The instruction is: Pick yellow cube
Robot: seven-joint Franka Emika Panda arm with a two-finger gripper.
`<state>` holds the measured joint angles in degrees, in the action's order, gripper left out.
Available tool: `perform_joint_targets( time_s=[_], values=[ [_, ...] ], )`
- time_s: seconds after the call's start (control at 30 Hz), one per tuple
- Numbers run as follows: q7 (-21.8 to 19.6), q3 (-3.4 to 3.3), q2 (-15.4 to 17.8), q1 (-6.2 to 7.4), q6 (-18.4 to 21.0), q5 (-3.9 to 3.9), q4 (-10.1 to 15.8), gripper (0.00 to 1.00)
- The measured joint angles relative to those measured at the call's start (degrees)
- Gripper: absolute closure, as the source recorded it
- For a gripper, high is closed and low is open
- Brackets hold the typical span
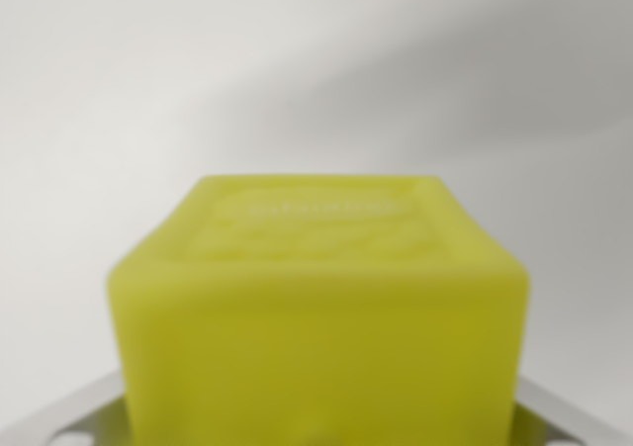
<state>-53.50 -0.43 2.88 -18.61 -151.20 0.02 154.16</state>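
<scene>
Wrist view: yellow cube [318,322] fills frame, embossed writing too blurred.

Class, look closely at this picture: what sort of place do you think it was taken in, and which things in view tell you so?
Probably a robot lab or test bench, though little shows. A blurred yellow cube fills the wrist view, grey metal parts flank it below, and a plain white surface lies behind.

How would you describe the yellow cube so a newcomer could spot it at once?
Against the plain white surface that fills the wrist view, look low and centre: the yellow cube sits very close to the camera, blurred. It is the only coloured thing, with a faint raised pattern on its top face, flanked by grey metal gripper parts at the bottom corners.
</scene>
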Motion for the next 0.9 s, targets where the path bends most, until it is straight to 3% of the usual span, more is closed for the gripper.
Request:
perform_joint_targets(
  time_s=[0.9],
  values=[
    [-0.07, 0.00, 10.04, -0.01, 12.18, -0.10, -2.11, 1.00]
  ],
)
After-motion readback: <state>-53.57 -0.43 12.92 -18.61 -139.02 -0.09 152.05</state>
